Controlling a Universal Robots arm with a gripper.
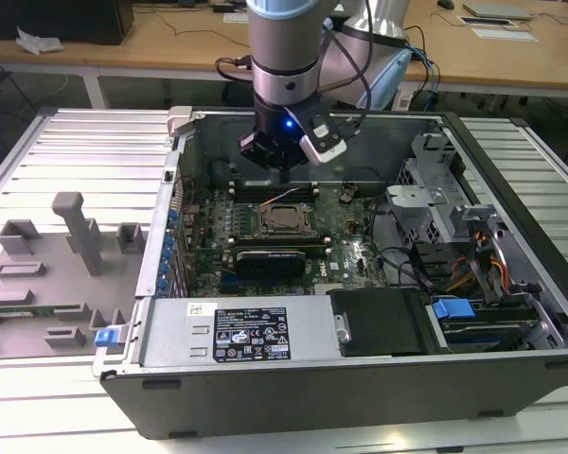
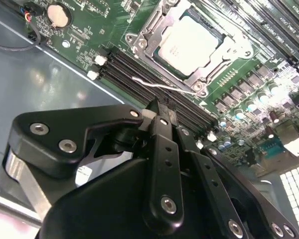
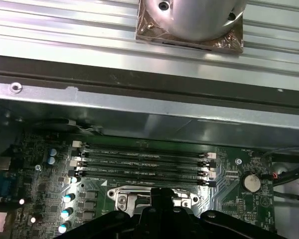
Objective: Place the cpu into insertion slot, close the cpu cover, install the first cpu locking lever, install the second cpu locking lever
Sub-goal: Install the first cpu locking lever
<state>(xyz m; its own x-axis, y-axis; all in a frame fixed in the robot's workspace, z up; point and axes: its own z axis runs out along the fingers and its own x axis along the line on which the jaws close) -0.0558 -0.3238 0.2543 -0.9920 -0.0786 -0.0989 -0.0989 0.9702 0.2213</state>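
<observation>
The cpu (image 2: 189, 42), a flat silver square, lies in the insertion slot (image 1: 286, 220) on the green board. The cpu cover (image 2: 148, 35), a thin silver frame, lies flat around it. A thin silver locking lever (image 2: 162, 86) runs along the socket's side by the memory slots, and its free end sticks out. My gripper (image 2: 161, 107) hangs just above that lever with its black fingers pressed together and nothing between them. In the exterior view the gripper (image 1: 282, 173) is over the socket's far edge. The first wrist view has the gripper (image 3: 154, 206) in front of the insertion slot (image 3: 149, 195).
Long black memory slots (image 3: 144, 162) run beside the socket. A black card (image 1: 275, 257) sits on its near side and a power supply (image 1: 237, 331) at the case front. A drive cage with cables (image 1: 435, 203) is at the exterior view's right, grey fixtures (image 1: 76, 232) at its left.
</observation>
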